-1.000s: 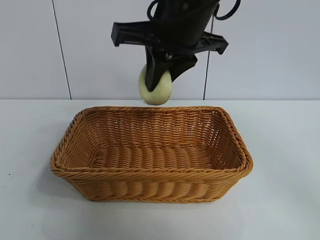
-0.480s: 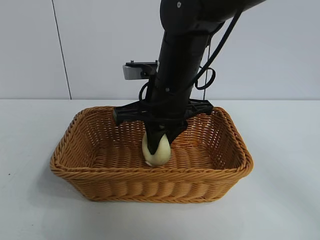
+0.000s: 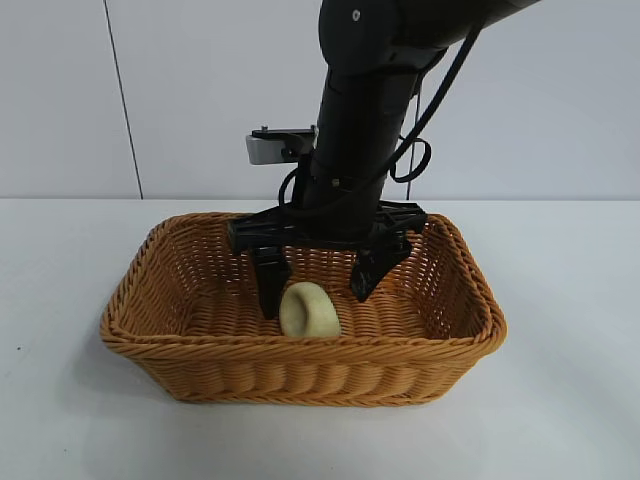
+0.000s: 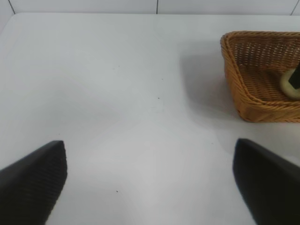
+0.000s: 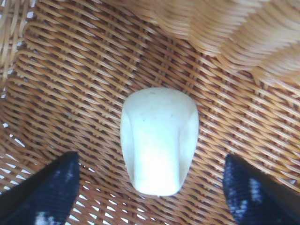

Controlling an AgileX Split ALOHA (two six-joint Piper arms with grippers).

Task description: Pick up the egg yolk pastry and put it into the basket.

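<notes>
The pale cream egg yolk pastry (image 3: 309, 309) (image 5: 158, 139) lies on the floor of the orange-tan wicker basket (image 3: 160, 345), near its front wall. My right gripper (image 3: 318, 288) (image 5: 151, 187) hangs inside the basket just above the pastry, open, with a dark finger (image 3: 270, 285) on each side and clear of it. In the left wrist view the basket (image 4: 255, 103) shows far off with a bit of the pastry (image 4: 287, 86) inside. My left gripper (image 4: 150, 180) stands open over bare table away from the basket.
The basket stands on a white table (image 3: 560, 400) in front of a white panelled wall. A small grey camera block (image 3: 275, 147) sticks out from the right arm above the basket's back rim.
The right arm came down from above the back rim into the basket with the pastry. Its fingers then spread apart and let the pastry go onto the basket floor.
</notes>
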